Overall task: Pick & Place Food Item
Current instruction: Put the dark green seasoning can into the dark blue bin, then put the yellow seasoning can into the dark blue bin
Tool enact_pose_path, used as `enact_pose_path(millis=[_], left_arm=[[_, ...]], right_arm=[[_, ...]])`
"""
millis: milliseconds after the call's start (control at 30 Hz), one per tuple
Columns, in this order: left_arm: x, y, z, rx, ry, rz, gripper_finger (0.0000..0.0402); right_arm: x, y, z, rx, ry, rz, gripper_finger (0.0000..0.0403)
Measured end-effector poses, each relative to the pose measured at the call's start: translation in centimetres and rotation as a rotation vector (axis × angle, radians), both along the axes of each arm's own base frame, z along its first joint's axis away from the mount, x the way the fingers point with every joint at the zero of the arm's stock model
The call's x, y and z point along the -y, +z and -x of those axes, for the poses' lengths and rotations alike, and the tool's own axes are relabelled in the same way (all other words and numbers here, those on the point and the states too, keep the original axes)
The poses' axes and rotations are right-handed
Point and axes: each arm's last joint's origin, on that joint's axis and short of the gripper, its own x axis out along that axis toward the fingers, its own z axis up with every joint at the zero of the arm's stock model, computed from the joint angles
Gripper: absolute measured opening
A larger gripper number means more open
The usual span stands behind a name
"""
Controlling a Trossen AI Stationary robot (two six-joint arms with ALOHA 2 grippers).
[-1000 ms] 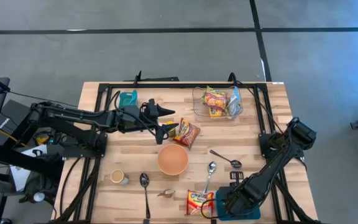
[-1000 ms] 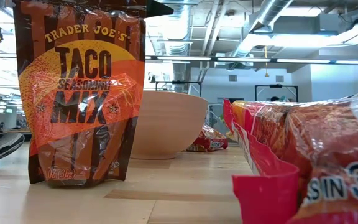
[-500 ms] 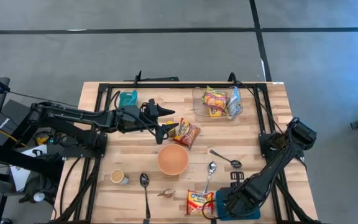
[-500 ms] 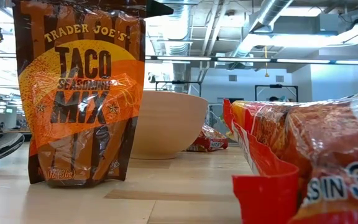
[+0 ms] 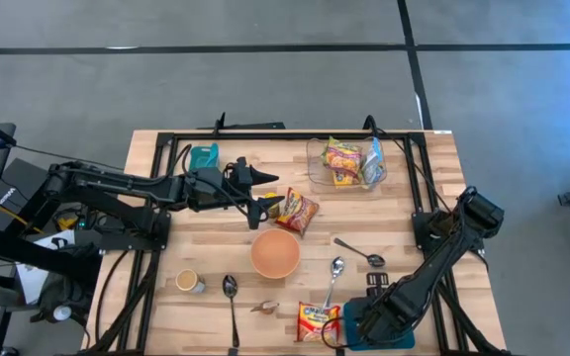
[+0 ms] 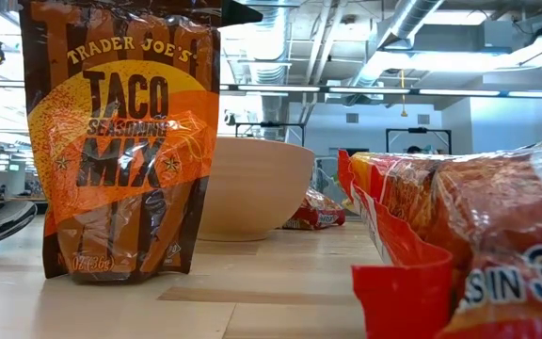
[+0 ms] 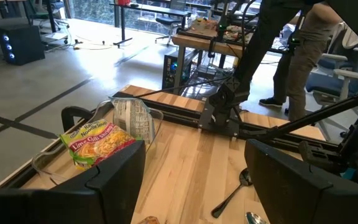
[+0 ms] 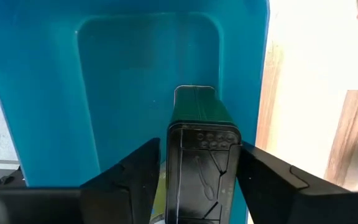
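The left gripper (image 5: 261, 193) hovers with its fingers spread apart, just beside the red noodle packet (image 5: 298, 211), which lies flat toward the middle of the worktop (image 5: 433, 178), its long axis slanting across the boards. That packet sits directly ahead of the fingertips, so the left arm is clearly the nearer one. The right gripper (image 5: 356, 326) rests at the near edge over a blue tray (image 8: 135, 74); it is partly open. The bowl (image 5: 275, 253) stands close in front of the packet, leaving little room there.
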Motion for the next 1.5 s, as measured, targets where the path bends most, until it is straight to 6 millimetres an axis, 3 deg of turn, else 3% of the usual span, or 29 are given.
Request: enact_pose_path(millis=[467, 1067, 1500], left_arm=[[0.0, 0.0, 0.0, 0.000, 0.000, 0.000, 0.0271], [0.0, 0.0, 0.0, 0.000, 0.000, 0.000, 0.0271], [0.0, 0.0, 0.0, 0.000, 0.000, 0.000, 0.0271]], right_arm=[[-0.4, 1.9, -0.4, 0.013, 0.008, -0.015, 0.0205], [-1.0, 7.0, -0.9, 0.038, 0.037, -0.031, 0.0203], [-1.2, 9.9, -1.4, 0.139, 0.157, -0.030, 0.0147]])
